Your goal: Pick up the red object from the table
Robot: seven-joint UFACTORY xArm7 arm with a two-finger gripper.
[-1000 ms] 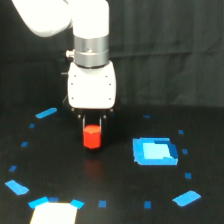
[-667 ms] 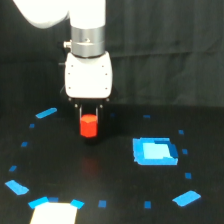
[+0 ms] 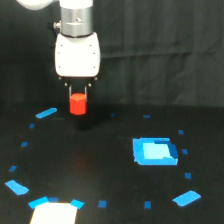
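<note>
The gripper (image 3: 78, 97) hangs straight down under its white body (image 3: 77, 55), and its two thin fingers (image 3: 69, 93) are closed on the red object (image 3: 78, 104), one on each side of the small red-orange block. The block sits between the fingertips with its lower half poking out beneath them, which I take to be a grip high on its flat sides so it cannot twist out. It looks clear of the table (image 3: 100, 165): there is dark space beneath it and a faint shadow on the black surface below, so I judge the pick done and the block in the air, upright and level.

The vertical pose makes sense, since a short prism standing on a flat surface is easiest taken from directly above. The bright blue square piece (image 3: 154, 151) lies well apart toward the exterior view's right, and a blue tape mark (image 3: 46, 113) lies near, toward the exterior view's left, neither touching anything. A pale patch (image 3: 54, 214) shows at the bottom edge; what it is I cannot tell.

The only risk I see is the narrow hold, so a jolt might let the block slip
</note>
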